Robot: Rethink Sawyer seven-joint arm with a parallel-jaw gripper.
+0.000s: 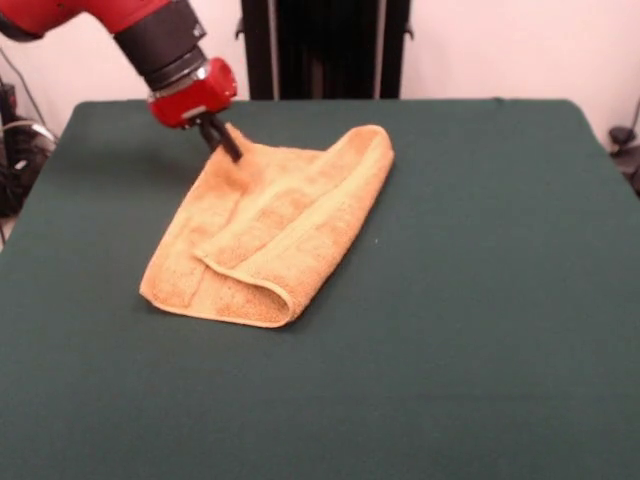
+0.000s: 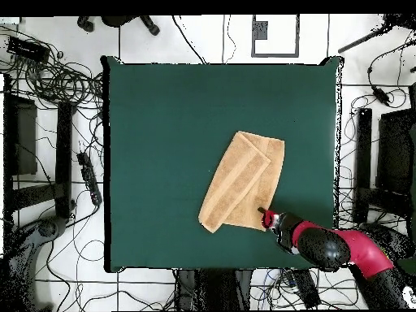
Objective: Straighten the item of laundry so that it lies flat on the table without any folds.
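Observation:
The orange-tan towel (image 1: 270, 225) lies on the dark green table (image 1: 480, 300), left of centre in the front view. It is folded lengthwise: one long flap lies doubled over the rest, with a rounded fold at its near end. My gripper (image 1: 228, 143) comes down from the upper left and sits at the towel's far left corner, shut on that corner, which is drawn up slightly toward it. In the overhead view the towel (image 2: 244, 180) lies right of the table's (image 2: 162, 122) centre, and the gripper (image 2: 262, 213) is at its lower right corner.
Cables, stands and equipment (image 2: 57, 81) lie on the floor around the table. The robot's black pedestal (image 1: 325, 45) stands behind the table's far edge.

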